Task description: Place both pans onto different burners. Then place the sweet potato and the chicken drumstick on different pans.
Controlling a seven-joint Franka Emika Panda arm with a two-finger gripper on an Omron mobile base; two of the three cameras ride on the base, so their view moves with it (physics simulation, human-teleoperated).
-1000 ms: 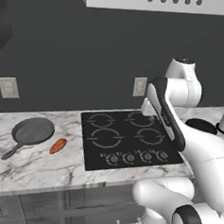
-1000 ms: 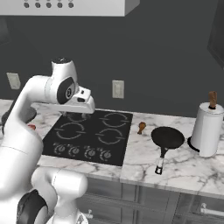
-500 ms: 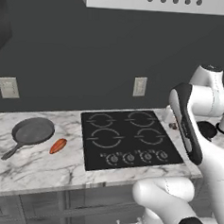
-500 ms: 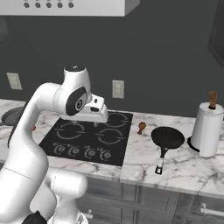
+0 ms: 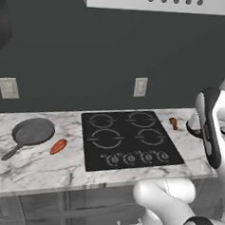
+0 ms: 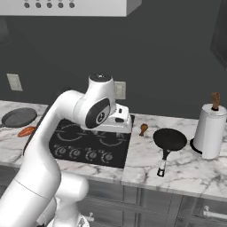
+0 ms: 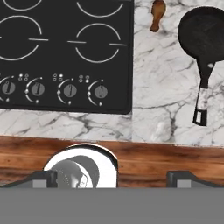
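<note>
Left base view: grey pan (image 5: 33,131) lies on the table (image 5: 39,161) left of the cooktop (image 5: 129,139), sweet potato (image 5: 58,146) just beside it; chicken drumstick (image 5: 173,122) lies right of the burners (image 5: 105,138).
Right base view: black pan (image 6: 169,139) rests on the table right of the cooktop, near a paper towel roll (image 6: 209,131); drumstick between pan and cooktop.
Hand view: tool (image 7: 111,177) fingers stand wide apart, holding nothing, above the table's near edge; black pan far right, all burners bare.

A paper towel roll (image 6: 208,132) stands on the marble counter (image 6: 186,168), outlets (image 5: 140,87) behind.
</note>
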